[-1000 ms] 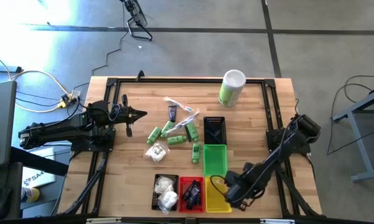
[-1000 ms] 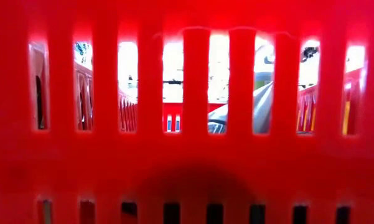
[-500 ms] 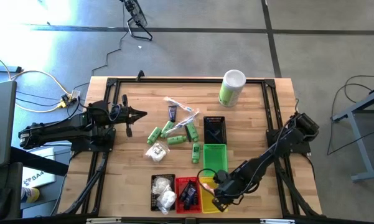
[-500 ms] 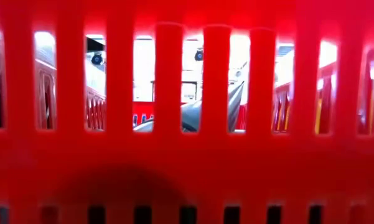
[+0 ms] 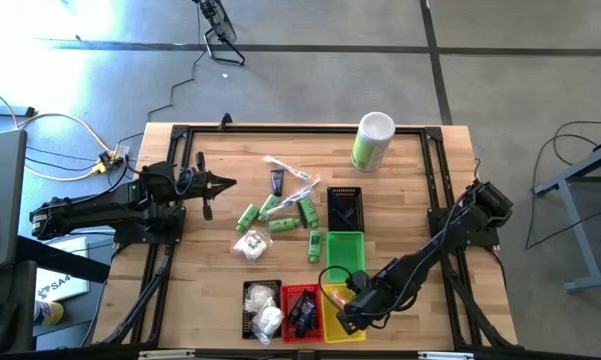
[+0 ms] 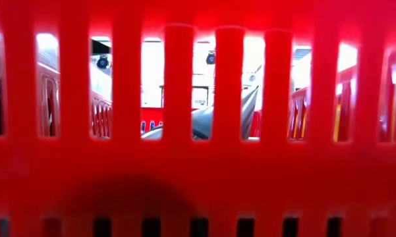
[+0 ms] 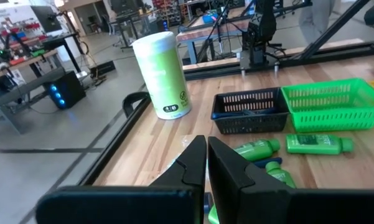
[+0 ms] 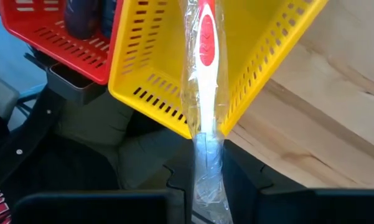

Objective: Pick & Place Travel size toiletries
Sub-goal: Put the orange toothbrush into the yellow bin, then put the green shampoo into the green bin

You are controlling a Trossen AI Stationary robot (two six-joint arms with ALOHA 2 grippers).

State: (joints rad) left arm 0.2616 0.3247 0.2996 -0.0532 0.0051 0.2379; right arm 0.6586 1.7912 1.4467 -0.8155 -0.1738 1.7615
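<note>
My right gripper [image 5: 348, 304] hangs over the yellow basket [image 5: 336, 300] at the table's near edge, shut on a thin clear-wrapped stick [image 8: 203, 74] with a red and white body. Several small green bottles [image 5: 280, 216], a dark blue tube [image 5: 277, 181], a white pouch [image 5: 250, 246] and more clear-wrapped sticks [image 5: 292, 182] lie on the wood at mid-table. My left gripper [image 5: 226, 183] waits shut at the table's left, level above the wood, touching nothing. My right gripper pinches the stick's clear wrapper by one end [image 8: 208, 163] between its two fingers. The fingers slant down from the table's right side and lie along the stick. The stick reaches out past the fingertips over the yellow basket's corner [image 8: 193, 127]. Whether it touches the basket I cannot tell.
A row of baskets stands at the near edge: a black one [image 5: 263, 308] with white pouches, a red one [image 5: 302, 310] with dark tubes, then the yellow. A green basket [image 5: 345, 255] and another black basket [image 5: 344, 208] stand behind; a tall green-and-white canister [image 5: 372, 140] stands far right.
My right gripper has gone toward the table's left, from beside the yellow basket to above it. It has rolled and tipped with the wrapped stick still held. The red basket's wall has shifted a little in the low view.
</note>
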